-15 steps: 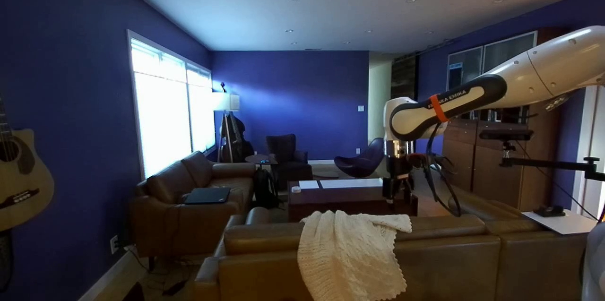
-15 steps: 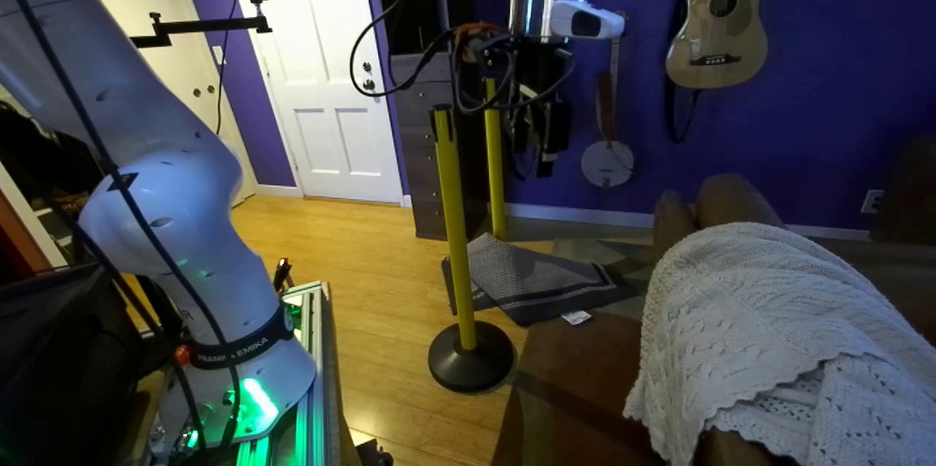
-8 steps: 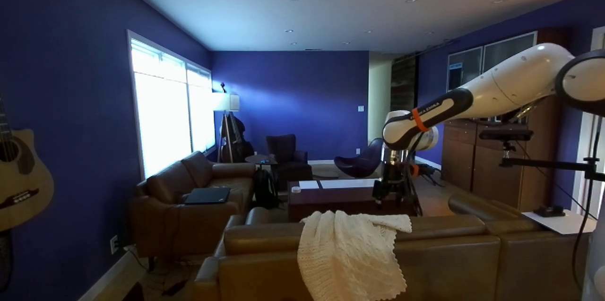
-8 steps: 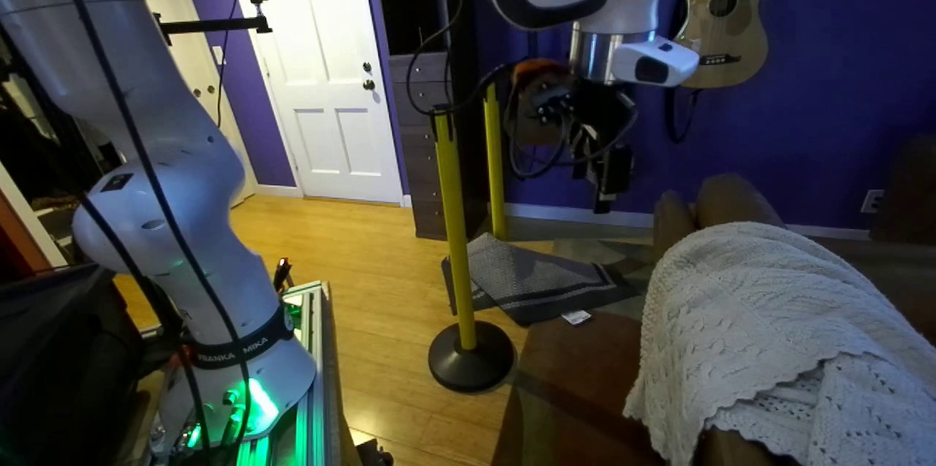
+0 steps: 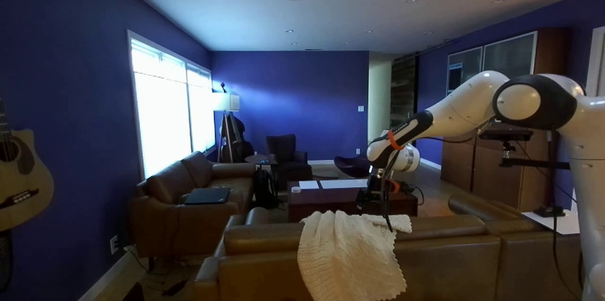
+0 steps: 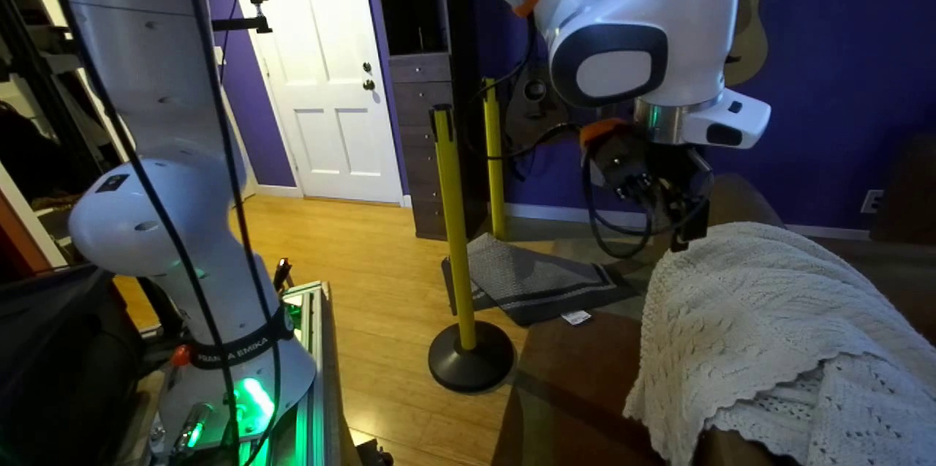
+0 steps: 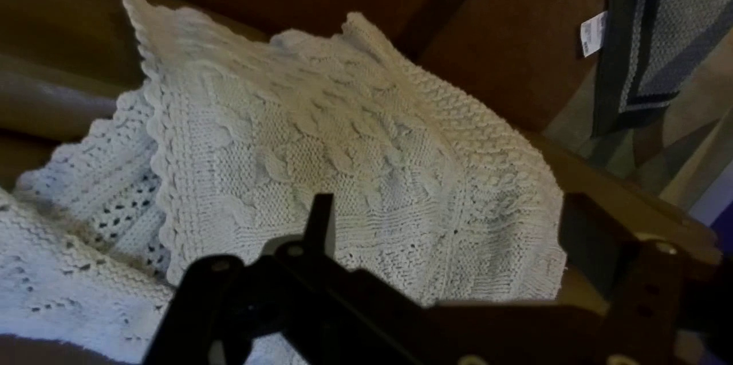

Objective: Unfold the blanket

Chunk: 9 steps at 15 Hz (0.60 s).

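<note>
The blanket (image 5: 350, 258) is an off-white knitted sheet draped in rumpled folds over the back of the brown sofa (image 5: 449, 263). It also shows in an exterior view (image 6: 760, 312) and in the wrist view (image 7: 343, 124), where one scalloped layer lies folded over another at the left. My gripper (image 7: 449, 199) is open and empty, pointing down, with the blanket seen between its fingers; the right finger lies beyond the blanket's edge. In both exterior views the gripper (image 5: 368, 204) (image 6: 689, 228) is close to the blanket's top; I cannot tell whether it touches.
A yellow post (image 6: 457, 232) on a round black base stands on the floor near a folded grey mat (image 6: 541, 276). A dark coffee table (image 5: 331, 202) stands behind the sofa back. Another brown sofa (image 5: 165, 225) with a laptop (image 5: 208, 195) is by the window.
The arm has swung and lowered toward the blanket: left and down in an exterior view, right and down in an exterior view. The blanket has not visibly moved.
</note>
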### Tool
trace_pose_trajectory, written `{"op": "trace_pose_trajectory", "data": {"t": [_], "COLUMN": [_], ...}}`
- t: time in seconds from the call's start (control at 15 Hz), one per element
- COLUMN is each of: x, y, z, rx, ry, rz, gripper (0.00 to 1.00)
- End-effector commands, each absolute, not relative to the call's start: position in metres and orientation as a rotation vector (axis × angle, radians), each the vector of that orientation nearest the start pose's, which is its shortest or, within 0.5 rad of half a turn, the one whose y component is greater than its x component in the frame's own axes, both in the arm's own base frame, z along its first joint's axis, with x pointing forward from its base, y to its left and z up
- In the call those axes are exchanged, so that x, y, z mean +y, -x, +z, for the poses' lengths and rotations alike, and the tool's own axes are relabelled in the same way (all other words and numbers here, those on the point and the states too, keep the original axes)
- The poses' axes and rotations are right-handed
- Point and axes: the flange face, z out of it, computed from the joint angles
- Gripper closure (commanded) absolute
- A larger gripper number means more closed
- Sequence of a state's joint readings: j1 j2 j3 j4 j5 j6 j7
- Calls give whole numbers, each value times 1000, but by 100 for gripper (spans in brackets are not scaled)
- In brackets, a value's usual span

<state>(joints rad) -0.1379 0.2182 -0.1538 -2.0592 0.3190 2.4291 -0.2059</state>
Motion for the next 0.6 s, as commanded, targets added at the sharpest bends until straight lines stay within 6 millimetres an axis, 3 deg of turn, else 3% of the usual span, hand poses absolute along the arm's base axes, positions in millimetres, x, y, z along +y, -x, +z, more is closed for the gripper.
{"op": "trace_pose_trajectory", "data": {"t": [0.0,0.07,0.27,0.53], "x": [-176,-170,-173,-175], "y": [-613,-591,-607,-610], "z": [317,330,313,315], "rx": [414,432,427,424], "ry": [2937,2956,2963,2963], "rz": [-379,-335,-345,-355], "gripper": [0,0,0,0]}}
